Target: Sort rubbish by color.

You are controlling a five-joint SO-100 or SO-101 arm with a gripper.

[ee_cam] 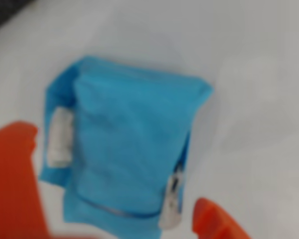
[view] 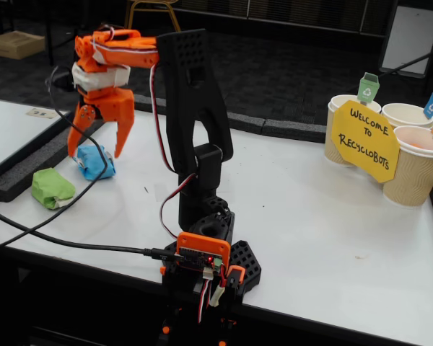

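Observation:
The blue paper wad [ee_cam: 129, 144] fills the wrist view, with white bits at its left side and lower right. In the fixed view it [view: 95, 164] lies on the white table at the left. My orange gripper [view: 95, 153] hangs open just above it, one finger on each side, not touching. In the wrist view the gripper [ee_cam: 112, 164] shows as two orange fingers [ee_cam: 15, 184] at the bottom corners, flanking the wad. The green wad [view: 52, 187] lies further left near the table edge. The orange wad is not clearly in view.
Three beige paper cups [view: 417, 169] with small coloured flags stand at the far right behind the yellow sign [view: 364, 140]. A black foam strip [view: 29, 169] borders the table's left side. A black cable [view: 65, 241] crosses the front left. The arm's base [view: 206, 249] sits at the front edge.

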